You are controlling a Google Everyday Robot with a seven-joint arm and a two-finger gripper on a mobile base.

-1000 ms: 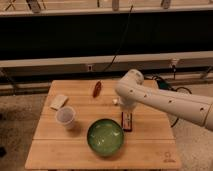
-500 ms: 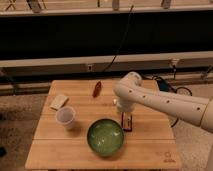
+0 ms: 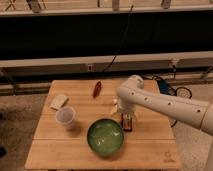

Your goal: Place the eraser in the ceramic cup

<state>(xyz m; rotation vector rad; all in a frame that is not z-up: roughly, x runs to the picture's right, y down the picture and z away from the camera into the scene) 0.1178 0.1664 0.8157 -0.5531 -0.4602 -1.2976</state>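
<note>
The eraser (image 3: 128,123), a small dark block with orange-red and white marks, lies on the wooden table (image 3: 75,155) just right of the green bowl. My gripper (image 3: 127,116) hangs from the white arm directly over the eraser, with its tips above the block. The ceramic cup (image 3: 66,118), pale and round, stands upright at the left of the table, well apart from the gripper, with the bowl between them.
A glossy green bowl (image 3: 106,137) sits at the front middle. A flat beige piece (image 3: 58,101) lies behind the cup. A reddish-brown oblong thing (image 3: 97,88) lies near the far edge. Cables hang behind the table.
The arm has shifted slightly and lowered over the eraser. The objects on the table have not moved.
</note>
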